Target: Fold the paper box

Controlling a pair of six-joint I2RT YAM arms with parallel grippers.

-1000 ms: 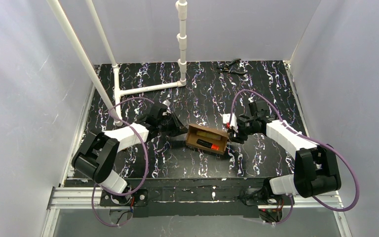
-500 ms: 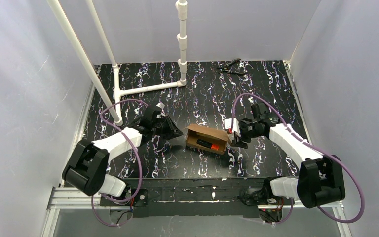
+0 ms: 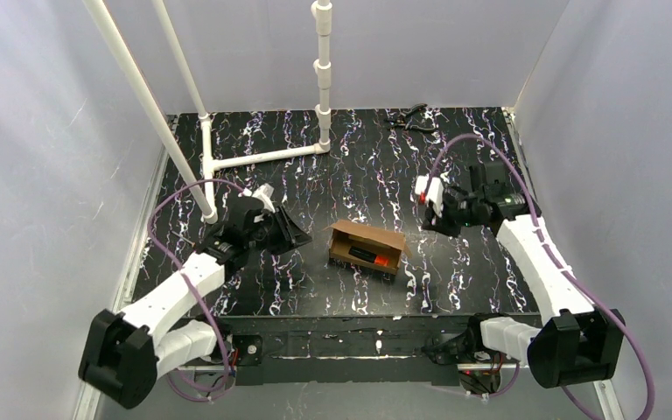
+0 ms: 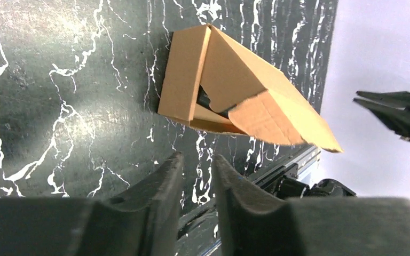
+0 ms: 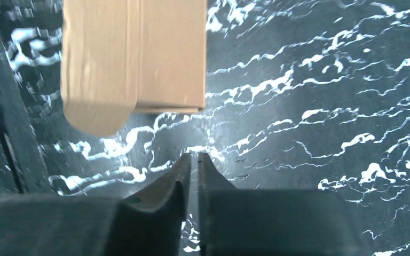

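The paper box [image 3: 364,238] is brown cardboard, partly formed and open on top, lying mid-table. An orange-tipped black marker [image 3: 374,256] lies inside it. In the left wrist view the box [image 4: 229,90] shows a loose flap hanging over its open end. In the right wrist view its outer wall [image 5: 139,53] and a rounded tab show. My left gripper [image 3: 304,236] is left of the box, apart from it, its jaws nearly together and empty [image 4: 197,158]. My right gripper [image 3: 430,227] is right of the box, raised, shut and empty [image 5: 194,156].
A white pipe frame [image 3: 267,156] stands on the back left of the black marbled table [image 3: 481,157]. A dark hand tool [image 3: 409,119] lies at the back edge. White walls enclose three sides.
Both grippers have pulled away from the box: the left one moved left, the right one moved right and back. The box stays in place.
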